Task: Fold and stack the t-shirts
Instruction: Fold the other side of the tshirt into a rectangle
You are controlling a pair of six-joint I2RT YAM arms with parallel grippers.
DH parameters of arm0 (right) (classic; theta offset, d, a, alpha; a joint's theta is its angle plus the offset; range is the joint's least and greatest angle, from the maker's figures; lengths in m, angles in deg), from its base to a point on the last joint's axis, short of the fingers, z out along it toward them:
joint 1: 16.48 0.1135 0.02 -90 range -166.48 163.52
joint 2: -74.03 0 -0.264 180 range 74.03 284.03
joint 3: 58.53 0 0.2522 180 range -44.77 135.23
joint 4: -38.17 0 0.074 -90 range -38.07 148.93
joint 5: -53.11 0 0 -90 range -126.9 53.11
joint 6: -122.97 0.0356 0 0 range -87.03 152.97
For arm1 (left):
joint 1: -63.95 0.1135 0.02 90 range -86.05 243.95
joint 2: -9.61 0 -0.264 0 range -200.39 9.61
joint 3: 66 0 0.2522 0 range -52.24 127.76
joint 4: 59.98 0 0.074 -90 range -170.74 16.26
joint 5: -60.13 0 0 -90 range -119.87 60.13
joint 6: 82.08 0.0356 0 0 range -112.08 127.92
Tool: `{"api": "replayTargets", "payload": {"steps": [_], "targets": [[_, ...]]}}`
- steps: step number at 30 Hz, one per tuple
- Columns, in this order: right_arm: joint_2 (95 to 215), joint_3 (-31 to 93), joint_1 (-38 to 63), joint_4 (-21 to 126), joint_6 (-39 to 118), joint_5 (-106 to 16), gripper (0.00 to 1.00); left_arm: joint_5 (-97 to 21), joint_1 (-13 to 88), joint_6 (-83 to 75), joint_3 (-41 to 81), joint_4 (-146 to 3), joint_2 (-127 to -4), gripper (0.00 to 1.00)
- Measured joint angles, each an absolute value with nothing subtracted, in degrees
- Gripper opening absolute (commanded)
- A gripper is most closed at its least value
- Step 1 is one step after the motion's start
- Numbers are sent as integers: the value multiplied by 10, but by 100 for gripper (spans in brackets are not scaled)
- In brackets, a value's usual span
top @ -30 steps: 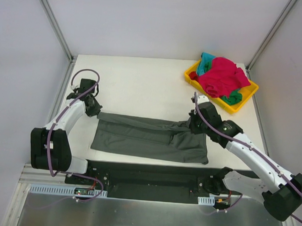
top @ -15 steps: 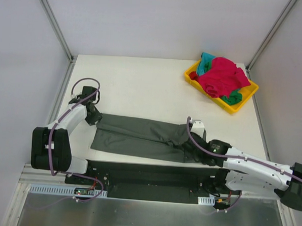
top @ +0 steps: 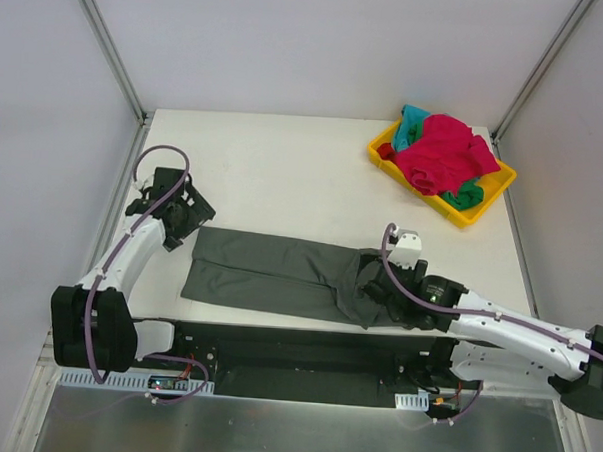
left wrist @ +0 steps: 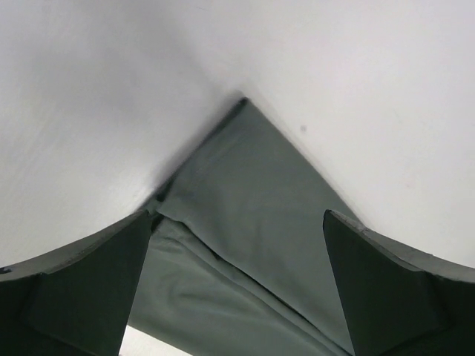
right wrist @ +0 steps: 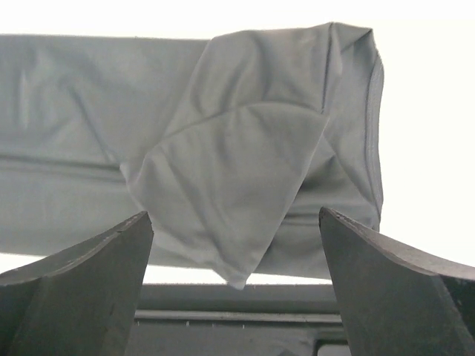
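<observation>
The left jaws and right jaws have released the folded dark olive-grey cloth t-shirt (top: 270,270) near the front edge of the white desk (top: 284,165) and stand wide.

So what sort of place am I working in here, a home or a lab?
Most likely a lab test cell: a white table boxed in by plain white panels on metal frame posts, with shirts staged in a yellow tray.
</observation>
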State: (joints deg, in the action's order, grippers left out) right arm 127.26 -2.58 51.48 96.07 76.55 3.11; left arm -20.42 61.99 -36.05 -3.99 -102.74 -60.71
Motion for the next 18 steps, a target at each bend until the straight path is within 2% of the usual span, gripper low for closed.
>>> {"api": "replayTargets", "payload": {"steps": [10,18], "targets": [[1350,-16,322,849,657,-69,96,-339,520,-320,26,-979,-740,99],[1506,30,273,738,582,-203,96,-350,509,-315,28,-965,-839,99]]}}
